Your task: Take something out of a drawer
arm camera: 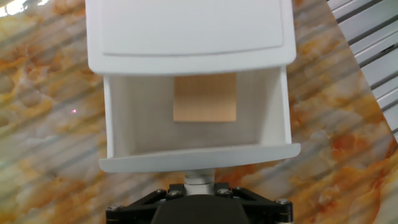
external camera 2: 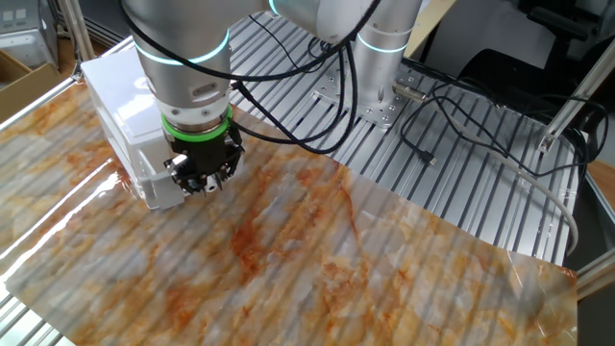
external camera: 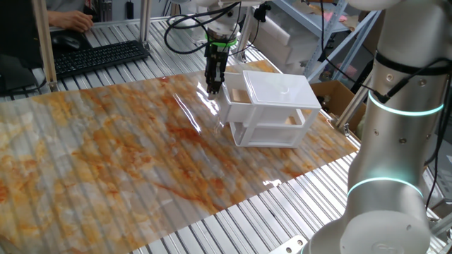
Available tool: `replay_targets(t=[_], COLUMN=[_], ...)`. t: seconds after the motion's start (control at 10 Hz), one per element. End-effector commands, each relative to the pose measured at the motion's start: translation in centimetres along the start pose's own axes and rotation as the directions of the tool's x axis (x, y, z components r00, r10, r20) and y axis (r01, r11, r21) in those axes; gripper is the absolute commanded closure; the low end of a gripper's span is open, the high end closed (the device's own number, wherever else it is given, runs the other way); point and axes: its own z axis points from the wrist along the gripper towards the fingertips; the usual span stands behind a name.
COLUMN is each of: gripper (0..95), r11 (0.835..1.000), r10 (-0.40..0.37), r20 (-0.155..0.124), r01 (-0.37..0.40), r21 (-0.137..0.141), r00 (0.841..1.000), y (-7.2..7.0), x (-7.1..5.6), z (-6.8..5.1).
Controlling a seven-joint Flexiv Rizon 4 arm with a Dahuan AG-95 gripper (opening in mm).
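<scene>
1. The surface [external camera: 127, 155] is a slatted metal bench under a glossy sheet marbled in orange and grey, which fills most of both fixed views.
2. The robot arm [external camera: 395, 134] is grey with glowing teal rings and rises at the right of one fixed view. In the other fixed view its wrist comes down over the cabinet.
3. A white cabinet [external camera: 279, 106] with two drawers stands on the marbled sheet towards its far edge. Its flat lid [arm camera: 189, 28] fills the top of the hand view.
4. The drawer [arm camera: 196, 158], the upper of the two, is pulled partway out towards the gripper. Its open tray shows in the hand view.
5. The lower drawer [external camera: 272, 121] sits pushed in beneath it.
6. The gripper [external camera: 214, 85] hangs straight down at the drawer's front edge. In the hand view a small white knob [arm camera: 198, 181] on the drawer front sits right at the gripper's base. The fingers are nearly closed, and they clasp the knob.
7. A flat tan square block [arm camera: 204, 98] lies inside the drawer near its back, partly under the lid's overhang.
</scene>
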Motion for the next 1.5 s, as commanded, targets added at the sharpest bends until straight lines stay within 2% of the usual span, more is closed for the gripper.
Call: replay_targets(t=[0.1, 0.6, 0.9, 1.1, 1.2, 1.3, 1.4, 1.5], gripper=[95.0, 95.0, 95.0, 95.0, 76.0, 76.0, 38.0, 38.0], r11=[1.0, 1.0, 1.0, 1.0, 1.0, 1.0, 1.0, 1.0], r10=[0.0, 0.004, -0.002, -0.003, 0.0, 0.004, 0.01, 0.024], r20=[0.003, 0.014, 0.016, 0.007, -0.002, -0.01, -0.011, 0.001], r01=[0.0, -0.004, 0.002, 0.003, 0.0, -0.004, -0.009, -0.024], r21=[0.004, 0.018, 0.015, 0.012, 0.017, 0.021, 0.021, 0.015], r00=[1.0, 1.0, 1.0, 1.0, 1.0, 1.0, 1.0, 1.0], y=[-0.1, -0.3, -0.3, -0.3, -0.2, -0.2, -0.2, -0.2], x=[0.3, 1.6, 1.8, 1.8, 1.8, 1.8, 1.8, 1.8], z=[0.0, -0.1, -0.1, -0.1, -0.1, 0.0, 0.0, 0.2])
